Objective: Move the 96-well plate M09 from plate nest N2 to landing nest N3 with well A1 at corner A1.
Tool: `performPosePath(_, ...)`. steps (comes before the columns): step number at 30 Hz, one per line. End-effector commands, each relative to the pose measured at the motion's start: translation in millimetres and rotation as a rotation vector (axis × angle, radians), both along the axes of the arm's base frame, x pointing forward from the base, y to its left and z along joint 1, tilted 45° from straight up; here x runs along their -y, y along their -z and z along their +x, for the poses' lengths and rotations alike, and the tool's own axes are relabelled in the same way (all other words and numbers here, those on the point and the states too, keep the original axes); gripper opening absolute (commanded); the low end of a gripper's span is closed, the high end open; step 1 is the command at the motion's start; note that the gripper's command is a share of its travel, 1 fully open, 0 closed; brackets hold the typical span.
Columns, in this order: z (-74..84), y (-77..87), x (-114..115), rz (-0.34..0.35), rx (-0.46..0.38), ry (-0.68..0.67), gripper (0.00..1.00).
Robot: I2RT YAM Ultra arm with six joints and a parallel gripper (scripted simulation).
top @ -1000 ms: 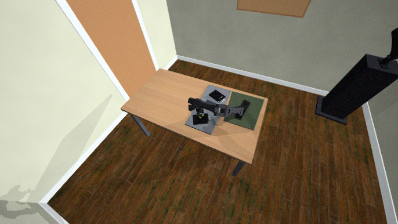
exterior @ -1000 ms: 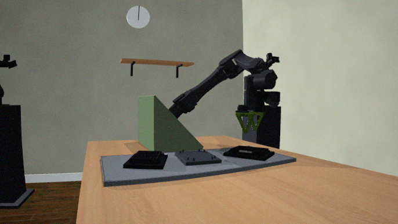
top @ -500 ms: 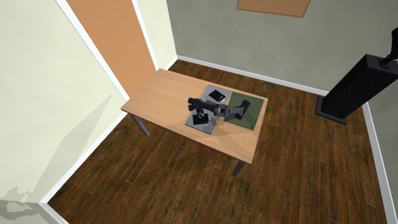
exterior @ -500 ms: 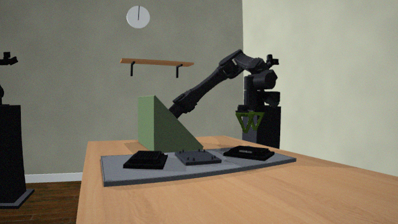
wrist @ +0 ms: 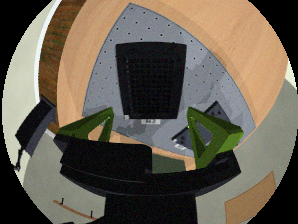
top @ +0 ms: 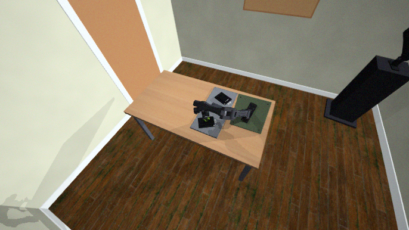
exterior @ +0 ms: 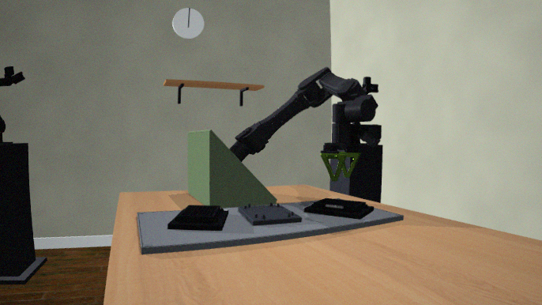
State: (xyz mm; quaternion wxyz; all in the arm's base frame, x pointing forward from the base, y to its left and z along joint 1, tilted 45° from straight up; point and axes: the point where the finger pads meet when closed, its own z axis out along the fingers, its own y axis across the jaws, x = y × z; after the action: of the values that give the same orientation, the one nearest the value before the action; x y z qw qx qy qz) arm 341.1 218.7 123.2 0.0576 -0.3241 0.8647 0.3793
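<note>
gripper (exterior: 340, 166) with green fingers spread wide apart and holding nothing, hanging above a black 96-well plate (exterior: 339, 208). this plate lies on the grey deck (exterior: 158, 237) at its end towards the desk's (exterior: 355, 269) far right corner, beside the pinned nest (exterior: 269, 213).

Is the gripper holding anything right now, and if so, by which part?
Nothing is held. The gripper is open, its green fingers spread above a black plate.

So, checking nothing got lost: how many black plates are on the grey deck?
2: one plate at the deck's left end, one plate at its right end below the gripper. None seem hidden.
</note>
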Motion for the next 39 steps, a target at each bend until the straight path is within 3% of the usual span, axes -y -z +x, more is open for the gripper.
performPosePath(1, 3.2, -1.7, 2, 0.003, 0.011, 0.013, 1.00)
performPosePath(39, -3.8, 35.7, -35, 0.004, 0.010, 0.013, 1.00)
